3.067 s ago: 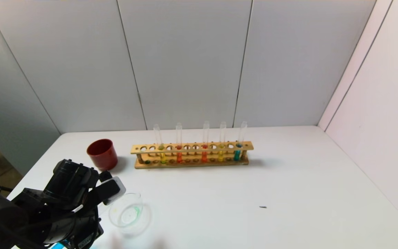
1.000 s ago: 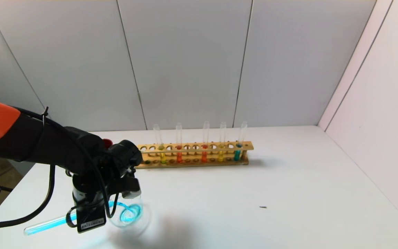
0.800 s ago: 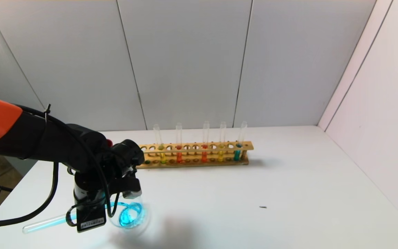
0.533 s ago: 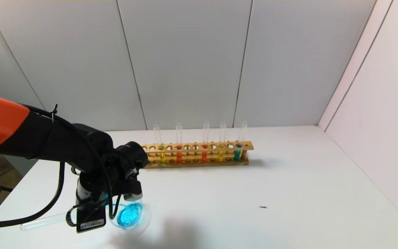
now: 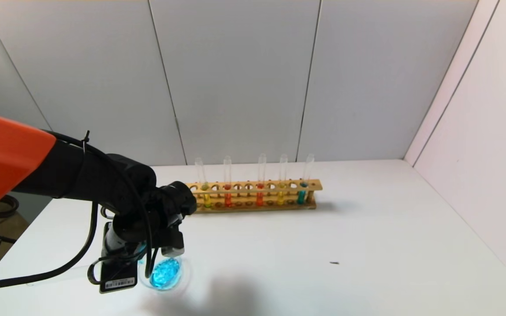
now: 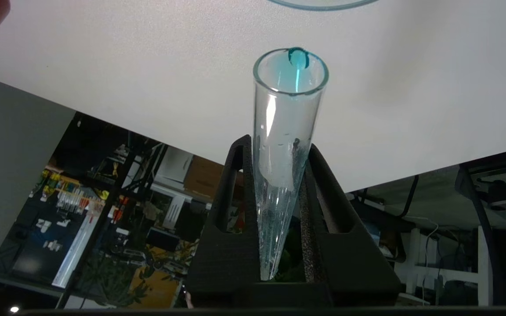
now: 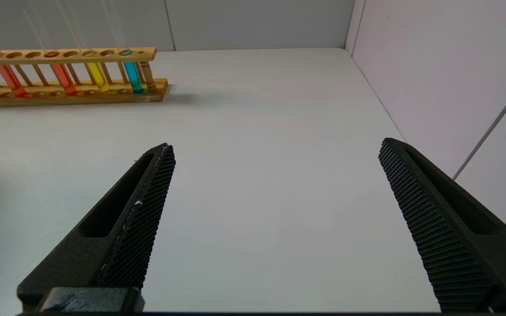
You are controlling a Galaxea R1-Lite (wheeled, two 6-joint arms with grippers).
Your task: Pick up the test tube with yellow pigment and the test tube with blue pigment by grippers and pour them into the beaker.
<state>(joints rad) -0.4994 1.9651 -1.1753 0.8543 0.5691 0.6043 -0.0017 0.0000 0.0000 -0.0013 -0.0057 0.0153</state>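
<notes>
1. Cyan-blue liquid is pooling in the small low clear glass beaker (image 5: 164,273) near the front left of the white tabletop (image 5: 323,245) in the head view. The black left gripper (image 5: 141,259) is hanging just above and beside the beaker, hiding most of the tube it is carrying. The long wooden rack (image 5: 253,195) at the back is holding a slim clear tube of greenish-yellow liquid (image 5: 281,193).
2. In the left wrist view, the jaws are clamping the slim clear round-bottomed test tube with blue pigment (image 6: 284,145), now nearly drained, with one blue drop at its mouth.
3. In the right wrist view, the right gripper (image 7: 275,219) is idling over bare tabletop, jaws spread wide and holding nothing.
4. The blue pour is seemingly finishing; the next move likely calls for righting the tube, setting it aside, then fetching the yellow one.
</notes>
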